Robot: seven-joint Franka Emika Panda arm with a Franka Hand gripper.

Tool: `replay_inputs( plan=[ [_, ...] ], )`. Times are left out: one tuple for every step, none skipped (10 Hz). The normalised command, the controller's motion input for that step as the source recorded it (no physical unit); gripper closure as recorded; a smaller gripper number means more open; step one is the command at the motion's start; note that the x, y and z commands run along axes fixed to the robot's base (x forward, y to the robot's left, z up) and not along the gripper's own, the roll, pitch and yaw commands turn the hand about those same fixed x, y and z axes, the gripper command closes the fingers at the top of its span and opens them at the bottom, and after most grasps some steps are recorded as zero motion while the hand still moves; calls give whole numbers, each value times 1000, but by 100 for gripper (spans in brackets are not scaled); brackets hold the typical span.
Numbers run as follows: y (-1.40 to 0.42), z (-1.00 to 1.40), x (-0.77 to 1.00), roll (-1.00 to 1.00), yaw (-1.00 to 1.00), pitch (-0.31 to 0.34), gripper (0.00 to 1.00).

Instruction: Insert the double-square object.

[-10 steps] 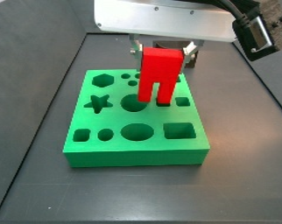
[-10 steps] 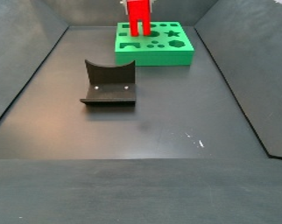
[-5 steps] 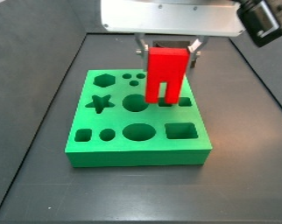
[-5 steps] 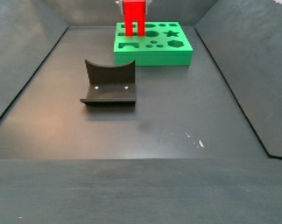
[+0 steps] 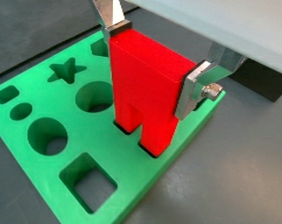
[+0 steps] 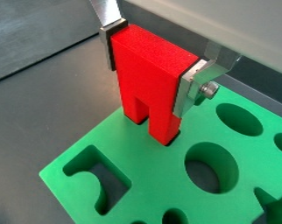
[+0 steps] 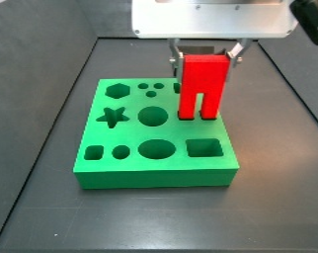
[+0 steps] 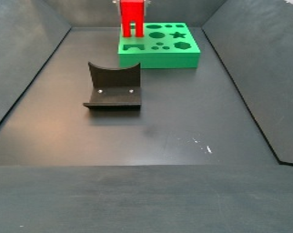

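The double-square object (image 7: 202, 85) is a bright red block with two prongs. It stands upright with its prong tips at the surface of the green shape board (image 7: 122, 170), near the middle of the board's right edge. My gripper (image 7: 204, 57) is shut on the block's solid top; its silver fingers (image 5: 200, 86) press both sides. The block also shows in both wrist views (image 5: 147, 87) (image 6: 154, 81), prongs down on the green board (image 6: 131, 184). In a side view the block (image 8: 133, 15) stands at the board's (image 8: 161, 56) left end. How deep the prongs sit cannot be told.
The board has several shaped holes: a star (image 7: 112, 117), a hexagon (image 7: 117, 90), round holes (image 7: 155, 150) and a rounded square (image 7: 202, 148). A dark grey curved block (image 8: 113, 87) lies on the dark floor, well away from the board. Walls bound the floor.
My gripper has carried the red block to the right across the board. Its prongs now stand near the middle of the board's right edge.
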Motion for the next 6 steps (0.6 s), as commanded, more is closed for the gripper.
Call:
replay_inputs(
  plan=[
    [-123,-309,0,33,69,0,100],
    [-34,-317,-23,89,43,0,100],
    [-26,-249,-80,209,11,49,100],
    [-9,-283,-74,223,23,26,100],
    [3,-280,0,151,43,29,100],
    [0,-329,86,207,9,39,100]
  ],
)
